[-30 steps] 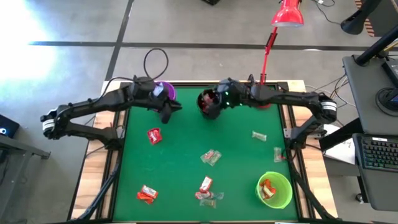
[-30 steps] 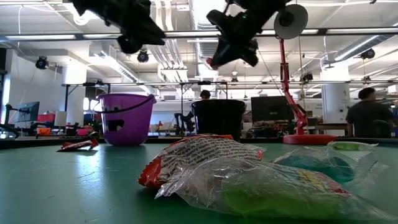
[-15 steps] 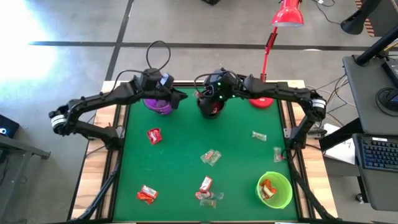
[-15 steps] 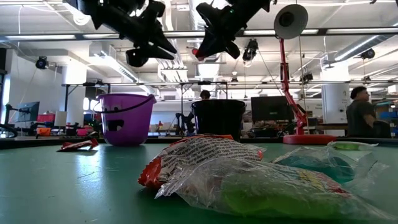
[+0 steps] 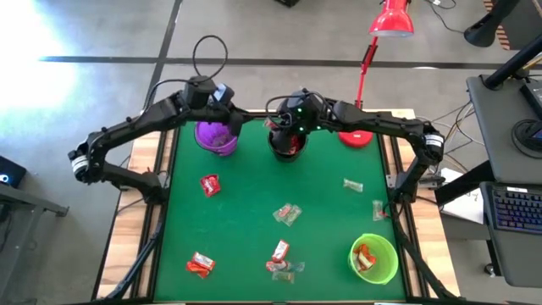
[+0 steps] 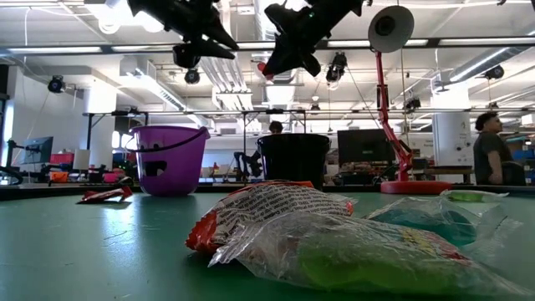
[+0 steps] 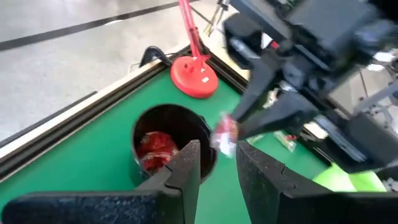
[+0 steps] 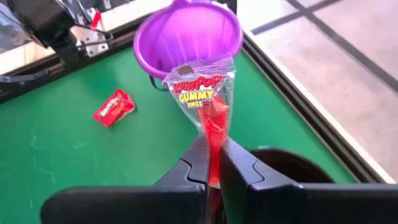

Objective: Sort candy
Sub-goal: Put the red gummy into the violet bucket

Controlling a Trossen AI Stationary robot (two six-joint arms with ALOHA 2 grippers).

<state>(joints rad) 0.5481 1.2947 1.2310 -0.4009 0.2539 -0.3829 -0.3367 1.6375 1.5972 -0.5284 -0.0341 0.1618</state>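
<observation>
Green table (image 5: pixel 246 229) fills centre of the high view. Black cup (image 5: pixel 286 142) sits top centre, purple cup (image 5: pixel 215 137) to its left, green cup (image 5: pixel 373 257) lower right w/ candy inside. Right gripper (image 8: pixel 211 163) hangs over the black cup, fingers clamped on a clear gummy candy packet (image 8: pixel 202 93). Left gripper (image 7: pixel 214 163) hovers between the purple and black cups, fingers slightly apart, holding nothing. Loose candy (image 5: pixel 287 213) lies scattered mid-frame & lower left.

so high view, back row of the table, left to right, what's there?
purple cup → black cup → red lamp base
</observation>
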